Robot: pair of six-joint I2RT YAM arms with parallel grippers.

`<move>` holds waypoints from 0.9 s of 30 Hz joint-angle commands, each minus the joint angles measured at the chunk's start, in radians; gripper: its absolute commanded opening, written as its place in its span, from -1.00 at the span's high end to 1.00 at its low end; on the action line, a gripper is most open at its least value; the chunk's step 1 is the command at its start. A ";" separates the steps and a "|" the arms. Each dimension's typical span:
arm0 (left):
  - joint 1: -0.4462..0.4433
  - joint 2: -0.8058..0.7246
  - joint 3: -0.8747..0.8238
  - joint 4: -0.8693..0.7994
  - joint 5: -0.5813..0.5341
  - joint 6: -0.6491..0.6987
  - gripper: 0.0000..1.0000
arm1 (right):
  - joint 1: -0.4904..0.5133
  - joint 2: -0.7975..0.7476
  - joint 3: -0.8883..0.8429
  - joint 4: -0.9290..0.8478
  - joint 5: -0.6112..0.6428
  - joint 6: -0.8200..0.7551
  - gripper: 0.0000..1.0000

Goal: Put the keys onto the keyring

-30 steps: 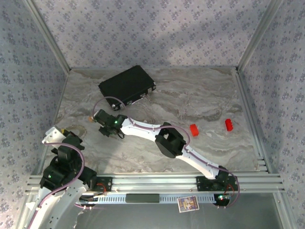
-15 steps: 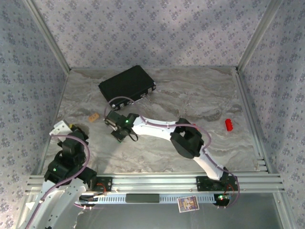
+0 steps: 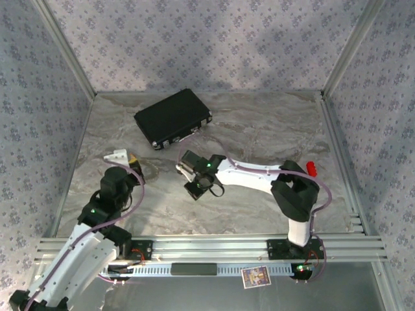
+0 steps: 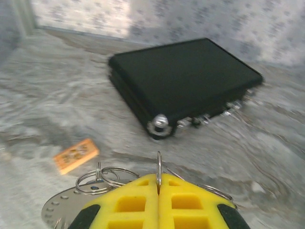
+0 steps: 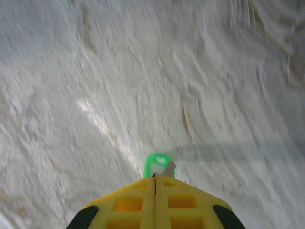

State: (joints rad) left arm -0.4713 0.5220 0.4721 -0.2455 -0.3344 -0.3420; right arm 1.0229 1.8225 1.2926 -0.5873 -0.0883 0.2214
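With the right tool (image 5: pixel 155 176), pads together, clamps the green key (image 5: pixel 158 164), tag pointing straight out over the tabletop (image 5: pixel 95 71). With the left tool (image 4: pixel 158 175), likewise closed, pinches a thin loop of the keyring (image 4: pixel 59 206). Probably needs to carry the key leftward to the ring.

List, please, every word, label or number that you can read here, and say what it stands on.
Nothing here reads clearly.
Small card on the front rail: print too small to read.
Orange tag on the table: marks too blurred to read.
Black case: no label seen.
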 commanded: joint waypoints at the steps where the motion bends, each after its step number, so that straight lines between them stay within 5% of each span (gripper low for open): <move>1: -0.006 0.004 -0.014 0.208 0.230 0.106 1.00 | -0.005 -0.072 -0.082 -0.006 -0.087 0.046 1.00; 15: -0.199 0.171 0.017 0.272 0.397 0.358 1.00 | -0.155 -0.154 -0.302 0.107 -0.195 0.137 1.00; 27: -0.221 0.227 0.021 0.293 0.411 0.423 1.00 | -0.195 -0.133 -0.338 0.129 -0.231 0.159 0.97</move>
State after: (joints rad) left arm -0.6876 0.7490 0.4500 -0.0174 0.0597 0.0521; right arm 0.8364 1.6939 0.9672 -0.4541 -0.2977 0.3603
